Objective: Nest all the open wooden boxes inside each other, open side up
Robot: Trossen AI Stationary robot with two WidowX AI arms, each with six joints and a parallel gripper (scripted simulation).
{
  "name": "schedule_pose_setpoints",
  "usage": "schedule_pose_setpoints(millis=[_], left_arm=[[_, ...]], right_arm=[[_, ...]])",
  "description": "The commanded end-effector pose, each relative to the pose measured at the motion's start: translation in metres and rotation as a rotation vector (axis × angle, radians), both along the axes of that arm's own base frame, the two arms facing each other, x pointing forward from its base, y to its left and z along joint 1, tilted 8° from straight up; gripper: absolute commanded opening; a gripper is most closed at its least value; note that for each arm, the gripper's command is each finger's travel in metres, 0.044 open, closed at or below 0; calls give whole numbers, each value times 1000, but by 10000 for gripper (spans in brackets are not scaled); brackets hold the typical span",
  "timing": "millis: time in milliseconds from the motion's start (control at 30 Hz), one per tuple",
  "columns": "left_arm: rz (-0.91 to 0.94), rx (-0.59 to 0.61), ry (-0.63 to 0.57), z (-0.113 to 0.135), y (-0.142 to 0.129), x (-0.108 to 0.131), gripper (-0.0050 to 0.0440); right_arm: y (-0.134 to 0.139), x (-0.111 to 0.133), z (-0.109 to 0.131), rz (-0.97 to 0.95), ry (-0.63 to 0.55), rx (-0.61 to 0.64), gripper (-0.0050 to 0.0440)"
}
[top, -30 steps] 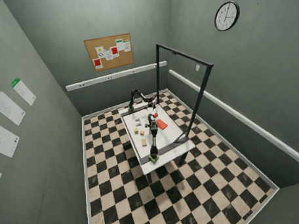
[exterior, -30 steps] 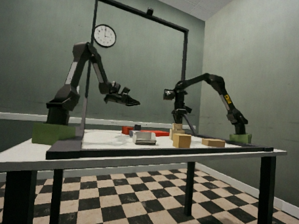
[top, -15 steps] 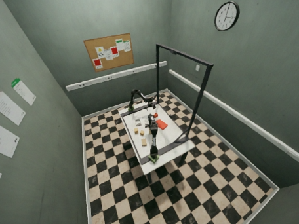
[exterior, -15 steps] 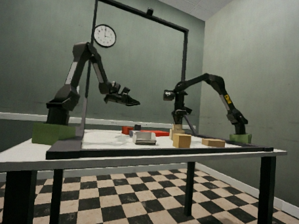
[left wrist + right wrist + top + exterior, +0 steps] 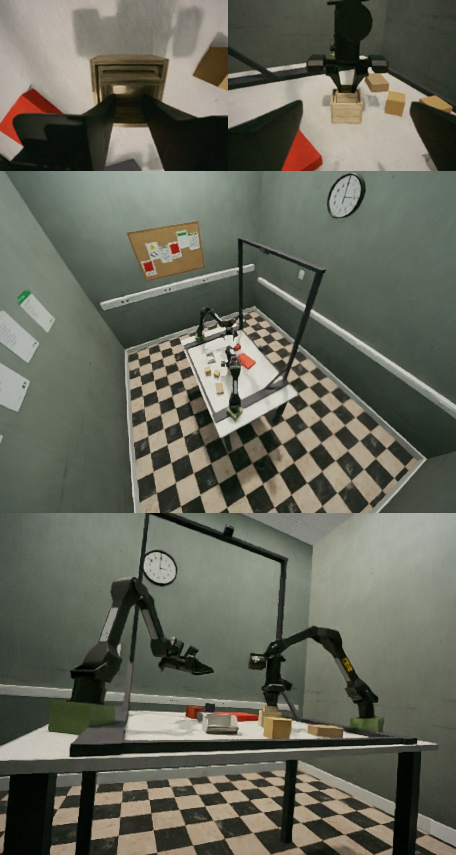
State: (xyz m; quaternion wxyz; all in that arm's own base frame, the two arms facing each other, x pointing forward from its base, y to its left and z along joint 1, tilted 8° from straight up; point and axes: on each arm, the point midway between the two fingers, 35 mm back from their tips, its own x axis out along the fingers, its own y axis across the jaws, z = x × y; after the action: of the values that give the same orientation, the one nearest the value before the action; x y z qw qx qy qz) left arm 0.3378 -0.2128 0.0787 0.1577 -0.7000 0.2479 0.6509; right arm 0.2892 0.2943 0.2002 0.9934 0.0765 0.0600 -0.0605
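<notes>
Red slab nearby, left fingers, part-open, hold inner box; right fingers wide, empty.

The largest open box, pale grained wood, sits upright on the bench, right of centre in the exterior view. A smaller matching wooden box is partly inside, open side up; another wooden rim shows between them.
</notes>
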Motion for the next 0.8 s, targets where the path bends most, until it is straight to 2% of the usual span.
schedule_pose_setpoints(millis=[0, 767], left_arm=[[1, 0, -6, -4, -2, 0, 209], [2, 0, -5, -29, -6, 1, 209]], right_arm=[[-1, -1, 6, 0, -8, 12, 400], [-1, -1, 6, 0, -8, 12, 400]])
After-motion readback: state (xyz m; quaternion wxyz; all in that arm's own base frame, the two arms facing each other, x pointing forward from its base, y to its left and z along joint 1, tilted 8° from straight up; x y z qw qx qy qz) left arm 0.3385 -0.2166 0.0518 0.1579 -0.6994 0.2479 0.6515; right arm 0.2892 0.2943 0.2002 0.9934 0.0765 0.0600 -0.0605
